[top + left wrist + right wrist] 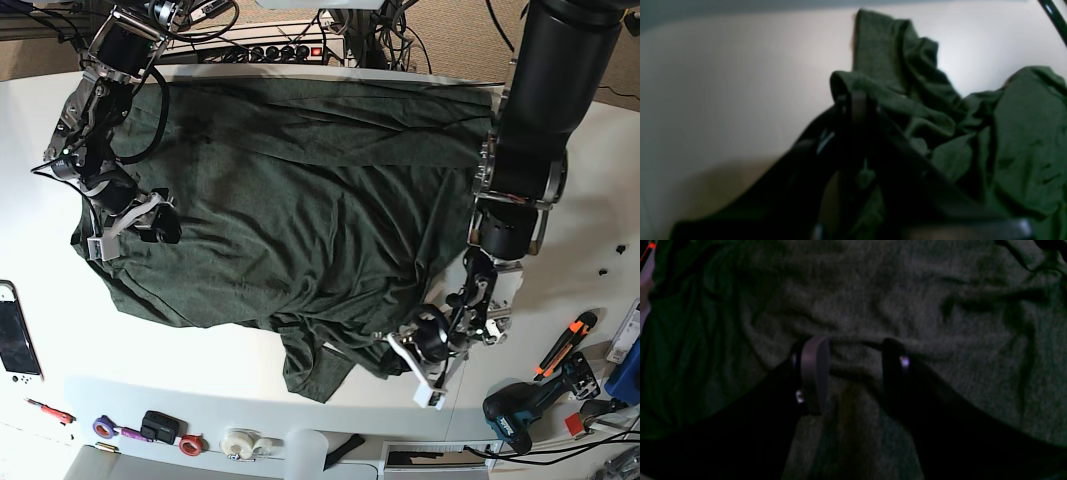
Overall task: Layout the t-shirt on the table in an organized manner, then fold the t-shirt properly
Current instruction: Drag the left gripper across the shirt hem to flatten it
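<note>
Sprawling across most of the white bench (pixel 40 150), the dark green t-shirt (pixel 300 200) lies spread but rumpled, its far edge running along the bench's back side and its near edge bunched into a loose flap that hangs toward the front. Creases run diagonally through the middle of the cloth. The left gripper (pixel 405 350) sits at that bunched near corner, clenched on a fold of the t-shirt; in the left wrist view the dark fingers (pixel 853 110) meet over a raised ridge of green knit, with more fabric heaped to one side and bare bench on the other. The right gripper (pixel 150 222) hovers over the opposite side of the shirt, near its edge, with the jaws half open above the cloth; the right wrist view shows a small wrinkle lying between the two fingertips (pixel 815 373), not pinched. Along the front of the bench lie a smartphone, several rolls of tape (pixel 240 443), a cordless drill (pixel 525 410) and an orange-handled cutter (pixel 565 345), all clear of the shirt
</note>
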Controlling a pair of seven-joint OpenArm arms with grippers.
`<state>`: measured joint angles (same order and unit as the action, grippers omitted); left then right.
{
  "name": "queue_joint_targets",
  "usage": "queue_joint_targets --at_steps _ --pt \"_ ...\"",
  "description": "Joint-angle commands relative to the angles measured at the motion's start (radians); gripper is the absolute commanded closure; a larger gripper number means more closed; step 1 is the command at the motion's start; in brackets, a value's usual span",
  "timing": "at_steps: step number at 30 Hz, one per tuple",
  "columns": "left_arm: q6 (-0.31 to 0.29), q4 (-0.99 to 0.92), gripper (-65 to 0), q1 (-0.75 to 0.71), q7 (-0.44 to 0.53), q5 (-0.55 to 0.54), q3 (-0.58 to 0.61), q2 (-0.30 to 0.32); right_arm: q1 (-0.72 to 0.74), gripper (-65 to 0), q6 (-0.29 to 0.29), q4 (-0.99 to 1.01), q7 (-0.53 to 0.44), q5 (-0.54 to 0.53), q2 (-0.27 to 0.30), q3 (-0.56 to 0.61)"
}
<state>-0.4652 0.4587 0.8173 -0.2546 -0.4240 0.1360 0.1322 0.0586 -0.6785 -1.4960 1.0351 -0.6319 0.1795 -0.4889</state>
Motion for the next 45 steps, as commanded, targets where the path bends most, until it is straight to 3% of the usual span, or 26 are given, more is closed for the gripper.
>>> queue_joint_targets --at_steps 1,12,19,29,30,33,36,38,40,42,43,45 --pt "-0.011 0.017 0.0 0.043 0.027 -0.026 -0.001 0.016 0.019 -26.0 -0.006 -0.015 -0.026 -0.022 0.012 -0.003" --pt "-0.025 0.017 0.0 0.042 0.069 -0.025 -0.001 0.085 0.019 -26.0 -0.006 -0.015 -0.024 -0.022 0.012 -0.003" --pt "0.110 0.017 0.0 0.042 0.153 -0.020 -0.001 0.087 0.019 -26.0 -0.006 -0.015 -0.019 -0.021 0.012 -0.003" --pt "0.152 0.017 0.0 0.044 0.169 0.015 -0.001 0.087 0.019 -26.0 -0.006 -0.015 -0.019 -0.021 0.012 -0.003" --pt "0.163 0.017 -3.8 0.045 0.169 0.026 -0.001 0.087 0.019 -26.0 -0.006 -0.015 -0.018 -0.021 0.012 -0.003" --pt "0.217 0.017 -23.3 0.044 0.169 0.055 -0.001 0.087 0.019 -26.0 -0.006 -0.015 -0.018 -0.021 0.012 -0.003" --pt "0.296 0.017 -26.1 0.044 0.169 0.054 -0.001 0.087 0.019 -26.0 -0.006 -0.015 -0.018 -0.021 0.012 -0.003" --pt "0.316 0.017 -26.1 0.044 0.169 0.054 -0.001 0.087 0.019 -26.0 -0.006 -0.015 -0.018 -0.021 0.011 -0.003" --pt "0.306 0.017 -26.0 0.044 0.166 0.053 -0.001 0.087 0.019 -26.0 -0.006 -0.015 -0.018 -0.021 0.012 -0.003" --pt "0.249 0.017 -26.0 0.042 0.153 0.033 -0.001 0.087 0.019 -26.0 -0.006 -0.015 -0.018 -0.021 0.012 -0.003" --pt "0.197 0.017 -26.0 0.041 0.138 0.013 -0.001 0.087 0.019 -26.0 -0.006 -0.015 -0.018 -0.015 0.012 -0.003" --pt "0.038 0.017 -23.8 0.038 0.080 -0.033 -0.001 0.087 0.019 -26.0 -0.005 -0.015 -0.019 0.024 0.012 -0.003"
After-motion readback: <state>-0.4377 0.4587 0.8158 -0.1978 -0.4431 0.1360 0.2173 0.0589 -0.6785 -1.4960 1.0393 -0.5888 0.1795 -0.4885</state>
